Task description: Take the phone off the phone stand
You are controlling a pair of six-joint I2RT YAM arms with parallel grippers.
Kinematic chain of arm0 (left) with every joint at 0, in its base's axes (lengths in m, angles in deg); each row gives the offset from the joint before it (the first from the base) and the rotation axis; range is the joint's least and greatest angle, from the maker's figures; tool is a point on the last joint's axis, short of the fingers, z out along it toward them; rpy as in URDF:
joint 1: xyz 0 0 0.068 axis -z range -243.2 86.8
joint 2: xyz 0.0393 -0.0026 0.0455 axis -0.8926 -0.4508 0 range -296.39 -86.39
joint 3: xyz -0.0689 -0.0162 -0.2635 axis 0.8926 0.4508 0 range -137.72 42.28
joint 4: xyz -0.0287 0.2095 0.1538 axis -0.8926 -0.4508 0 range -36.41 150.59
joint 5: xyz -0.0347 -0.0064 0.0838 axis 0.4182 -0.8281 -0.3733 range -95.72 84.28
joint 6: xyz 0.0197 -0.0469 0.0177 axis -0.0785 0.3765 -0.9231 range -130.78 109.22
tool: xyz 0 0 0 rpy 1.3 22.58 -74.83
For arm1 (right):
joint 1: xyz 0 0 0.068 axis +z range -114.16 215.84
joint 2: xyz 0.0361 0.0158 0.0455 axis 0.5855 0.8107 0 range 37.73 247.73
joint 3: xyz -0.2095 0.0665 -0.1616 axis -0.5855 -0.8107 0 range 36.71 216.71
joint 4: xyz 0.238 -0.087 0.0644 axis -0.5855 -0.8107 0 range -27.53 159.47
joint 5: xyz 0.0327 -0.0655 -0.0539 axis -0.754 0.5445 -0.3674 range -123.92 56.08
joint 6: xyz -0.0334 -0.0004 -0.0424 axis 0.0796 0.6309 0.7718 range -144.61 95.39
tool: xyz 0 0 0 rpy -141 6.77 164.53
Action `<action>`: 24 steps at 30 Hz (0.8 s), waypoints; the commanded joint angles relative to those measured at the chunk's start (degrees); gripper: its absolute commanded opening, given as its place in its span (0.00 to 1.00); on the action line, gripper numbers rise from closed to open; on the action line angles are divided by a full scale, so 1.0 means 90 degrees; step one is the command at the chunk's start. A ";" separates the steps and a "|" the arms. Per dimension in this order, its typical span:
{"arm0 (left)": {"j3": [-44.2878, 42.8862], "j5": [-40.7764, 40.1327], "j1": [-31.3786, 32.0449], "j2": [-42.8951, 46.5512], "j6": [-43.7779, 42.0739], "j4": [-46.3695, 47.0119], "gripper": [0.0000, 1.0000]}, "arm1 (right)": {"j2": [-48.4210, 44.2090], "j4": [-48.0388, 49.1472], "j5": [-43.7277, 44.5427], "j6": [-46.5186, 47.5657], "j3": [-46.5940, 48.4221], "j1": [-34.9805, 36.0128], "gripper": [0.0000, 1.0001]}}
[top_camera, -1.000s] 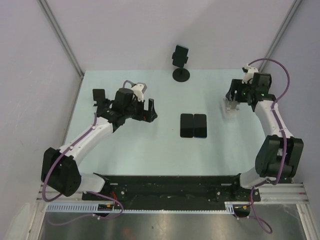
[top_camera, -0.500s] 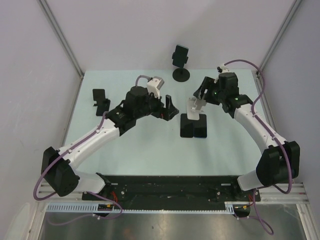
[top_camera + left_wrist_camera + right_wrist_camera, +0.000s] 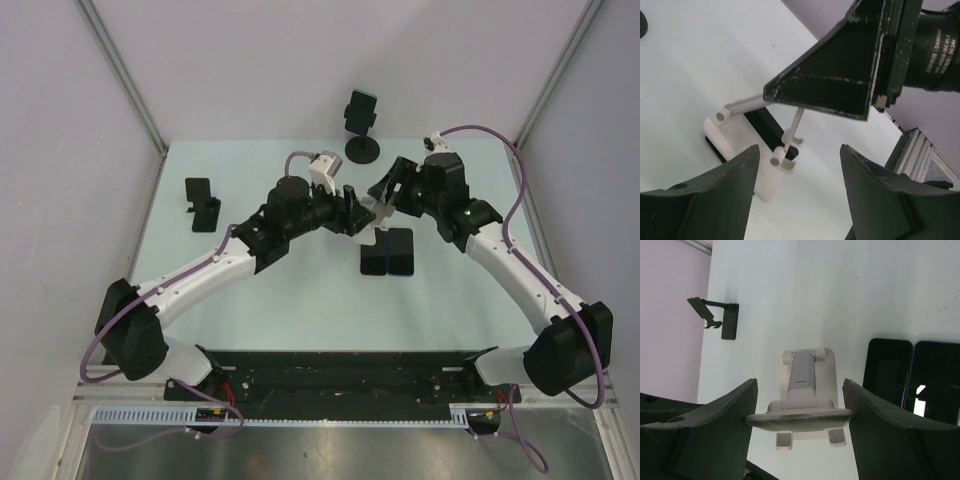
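pinches a white phone stand (image 3: 801, 375) in the right gripper (image 3: 800, 400), both fingers (image 3: 715, 435) pressed against the side edges of its lipped rest plate, neck and base pointing down toward the table (image 3: 300, 290). holds it over the middle of the table, beside the far end of two dark-screened phones (image 3: 387, 250) that lie flat, side by side and touching along their long edges; cannot tell whether the base rests on the surface. has the left gripper (image 3: 800, 152) close against the same stand from the opposite side, jaws spread, with the stand's hinged arm and hooks showing in the gap between them in the wrist view and neither finger seen to touch it. has the phone (image 3: 361, 108) well apart from both grippers, upright in the clamp of the black round-based phone stand (image 3: 362, 150) at the middle of the table's far edge, untouched. shows a black folding stand (image 3: 202, 203) alone near the table's left side. makes out no brand on the flat phones, only black glass with a pale reflection on one. catches small white lettering on the round housing (image 3: 940, 45) behind the right gripper's wedge-shaped finger, too blurred to read, and a tiny grey mark on the white stand's neck, equally illegible.
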 commanded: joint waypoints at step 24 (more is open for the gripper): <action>0.0497 -0.0066 -0.0087 -0.0140 -0.0734 0.0658 0.00 | -0.0161 0.1155 -0.0546 -0.0413 -0.0192 0.0440 0.56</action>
